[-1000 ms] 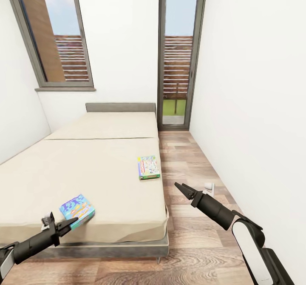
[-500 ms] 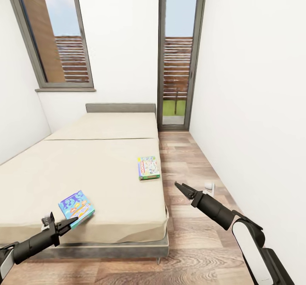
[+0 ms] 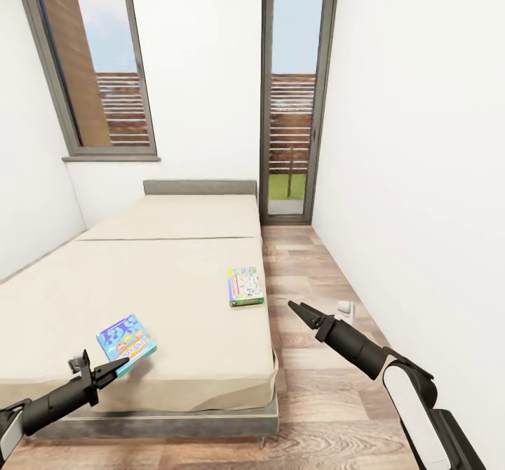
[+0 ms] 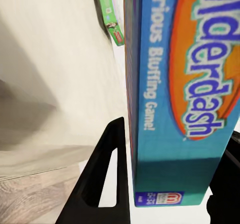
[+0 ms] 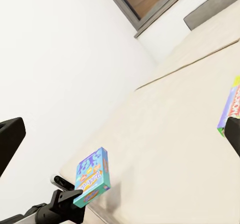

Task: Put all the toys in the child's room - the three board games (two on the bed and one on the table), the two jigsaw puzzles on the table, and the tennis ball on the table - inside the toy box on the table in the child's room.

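A blue and orange board game [image 3: 126, 337] sits between the fingers of my left gripper [image 3: 112, 367], which is shut on its near edge. It is held tilted just above the bed [image 3: 161, 273], near the front left corner. In the left wrist view the box [image 4: 180, 83] stands on edge between the two dark fingers [image 4: 107, 179]. A green-edged board game [image 3: 245, 286] lies flat near the bed's right edge. My right gripper [image 3: 297, 308] hangs open over the floor, right of the bed and below that box. The toy box, the table, the jigsaw puzzles and the tennis ball are out of view.
A strip of wooden floor [image 3: 315, 358] runs between the bed and the white right wall [image 3: 421, 175]. The small white object [image 3: 345, 309] by my right gripper is part of that arm. A tall glass door [image 3: 294, 105] and a window [image 3: 91, 70] are at the far end.
The camera has risen or tilted, so the room sits lower in the picture. The blue board game now sits a little higher above the mattress, still in my left gripper. The right arm holds its pose.
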Controlling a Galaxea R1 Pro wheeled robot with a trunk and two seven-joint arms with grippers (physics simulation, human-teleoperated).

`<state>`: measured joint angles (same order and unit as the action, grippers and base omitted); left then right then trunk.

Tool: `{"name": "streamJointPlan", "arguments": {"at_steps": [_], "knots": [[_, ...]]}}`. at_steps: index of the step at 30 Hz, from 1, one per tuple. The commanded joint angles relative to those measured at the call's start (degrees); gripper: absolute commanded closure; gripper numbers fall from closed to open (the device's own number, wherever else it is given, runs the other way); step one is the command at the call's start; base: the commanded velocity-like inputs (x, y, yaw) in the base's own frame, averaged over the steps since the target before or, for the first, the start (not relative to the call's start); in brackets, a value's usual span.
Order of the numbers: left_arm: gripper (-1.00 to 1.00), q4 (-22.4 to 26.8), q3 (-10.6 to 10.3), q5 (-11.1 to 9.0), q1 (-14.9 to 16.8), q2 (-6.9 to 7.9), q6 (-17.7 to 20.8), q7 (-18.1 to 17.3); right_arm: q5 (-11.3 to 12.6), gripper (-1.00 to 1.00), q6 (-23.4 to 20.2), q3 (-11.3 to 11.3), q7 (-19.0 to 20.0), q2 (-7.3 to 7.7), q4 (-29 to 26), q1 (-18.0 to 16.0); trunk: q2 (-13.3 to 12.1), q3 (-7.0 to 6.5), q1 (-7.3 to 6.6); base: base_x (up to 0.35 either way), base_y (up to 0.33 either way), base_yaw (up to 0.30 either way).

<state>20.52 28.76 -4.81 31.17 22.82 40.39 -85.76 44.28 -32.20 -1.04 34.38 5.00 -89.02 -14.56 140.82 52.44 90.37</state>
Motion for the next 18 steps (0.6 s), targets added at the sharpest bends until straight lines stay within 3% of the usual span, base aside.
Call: {"name": "streamJointPlan", "arguments": {"at_steps": [1, 6, 12, 18], "knots": [[1.00, 0.06, 0.08, 0.16, 0.03, -0.03, 0.66, -0.19, 0.48, -1.00, -0.41, -0.01, -0.11, 0.02, -0.02, -0.03, -0.39, -0.13, -0.24, 0.000, 0.000, 0.000], [1.00, 3.76, -0.14, 0.47, 0.03, -0.16, 1.52, 0.02, 0.43, -1.00, -0.41, -0.01, -0.11, -0.09, 0.07, -0.03, -2.40, -1.02, -1.34, 0.000, 0.000, 0.000], [1.00, 9.44, -0.59, 0.88, 0.03, -0.02, 6.77, 0.14, 0.37, -1.00, -0.41, -0.01, -0.28, -0.35, 0.15, -0.03, -3.60, -1.56, -2.00, 0.000, 0.000, 0.000], [1.00, 13.90, -1.04, 0.94, 0.03, 1.60, 9.93, -0.20, 0.37, -1.00, -0.41, -0.09, -0.96, -0.49, 0.16, -0.03, -4.80, -2.10, -2.65, 0.000, 0.000, 0.000]]}}
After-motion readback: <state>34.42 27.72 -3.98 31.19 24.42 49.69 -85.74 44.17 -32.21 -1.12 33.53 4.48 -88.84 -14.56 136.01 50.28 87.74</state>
